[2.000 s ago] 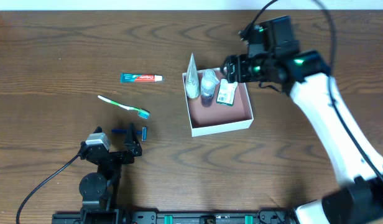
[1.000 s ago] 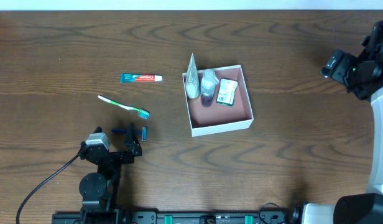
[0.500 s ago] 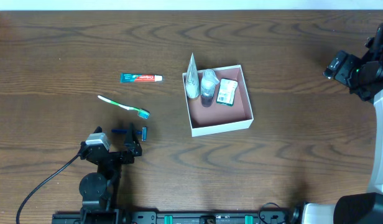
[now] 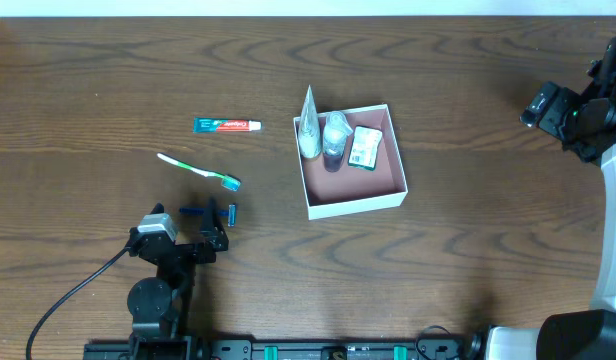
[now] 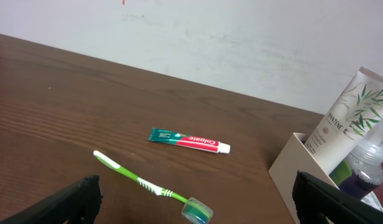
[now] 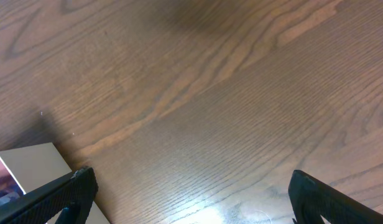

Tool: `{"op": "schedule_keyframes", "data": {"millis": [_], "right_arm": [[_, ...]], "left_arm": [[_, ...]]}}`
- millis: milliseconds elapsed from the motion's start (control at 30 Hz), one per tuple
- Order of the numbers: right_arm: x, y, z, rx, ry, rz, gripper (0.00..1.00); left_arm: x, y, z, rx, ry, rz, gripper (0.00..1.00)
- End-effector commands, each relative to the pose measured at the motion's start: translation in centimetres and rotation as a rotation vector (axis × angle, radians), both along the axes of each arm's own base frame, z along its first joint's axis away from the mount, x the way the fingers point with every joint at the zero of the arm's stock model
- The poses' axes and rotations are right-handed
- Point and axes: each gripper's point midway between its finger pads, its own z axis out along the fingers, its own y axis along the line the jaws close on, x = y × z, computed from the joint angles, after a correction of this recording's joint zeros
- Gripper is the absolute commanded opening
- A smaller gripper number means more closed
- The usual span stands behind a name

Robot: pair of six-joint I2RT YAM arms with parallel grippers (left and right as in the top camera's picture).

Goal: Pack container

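The container [image 4: 356, 206] is a white-walled square box with a pink-brown floor, right of the table's middle. A white tube [image 4: 308, 130], a clear bottle [image 4: 335, 135] and a green packet [image 4: 365, 147] lie along its far side. On the table to its left are a toothpaste tube [image 4: 227, 125] and a green toothbrush [image 4: 198, 170]. My left gripper [image 4: 210, 213] is open just short of the toothbrush [image 5: 148, 183], whose capped head lies below and beyond the fingers. My right gripper [image 4: 544, 106] is open and empty at the far right, well away from the container.
In the left wrist view the toothpaste [image 5: 189, 140] lies beyond the toothbrush, and the container's wall [image 5: 294, 168] stands at the right with the tube [image 5: 350, 118] leaning out. The right wrist view shows bare wood and a container corner [image 6: 30, 165].
Two seconds ago my right gripper was over the container's far right corner by the green packet. It has drawn back to the far right edge and now holds still. The left arm has not moved.
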Motion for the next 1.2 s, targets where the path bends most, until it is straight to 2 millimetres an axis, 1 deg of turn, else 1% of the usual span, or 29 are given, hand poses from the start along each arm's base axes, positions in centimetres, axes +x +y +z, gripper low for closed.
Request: {"op": "schedule_keyframes", "data": {"millis": [0,600,700,800,867,967,1067,1167], "right_arm": [[-0.1,-0.3,-0.3,-0.006,0.012,0.002,0.99],[-0.1,-0.3,-0.3,-0.006,0.012,0.002,0.99],[-0.1,-0.3,-0.3,-0.006,0.012,0.002,0.99],[-0.1,-0.3,-0.3,-0.006,0.012,0.002,0.99],[-0.1,-0.3,-0.3,-0.006,0.012,0.002,0.99],[-0.1,-0.3,-0.3,-0.006,0.012,0.002,0.99],[-0.1,-0.3,-0.3,-0.006,0.011,0.002,0.99],[-0.1,-0.3,-0.3,-0.006,0.012,0.002,0.99]], "left_arm": [[-0.1,-0.1,-1.5,0.008,0.045,-0.007,0.98],[-0.1,0.0,-1.5,0.008,0.045,-0.006,0.98],[-0.1,0.6,-1.5,0.012,0.047,0.028,0.98],[-0.1,0.6,-1.5,0.006,0.045,0.029,0.98],[0.0,0.1,-0.7,-0.077,0.019,0.01,0.98],[-0.5,-0.4,0.5,-0.112,0.041,-0.01,0.98],[-1.1,0.1,2.0,-0.107,0.095,0.02,0.98],[-1.6,0.7,4.0,-0.097,0.192,0.061,0.98]]}}
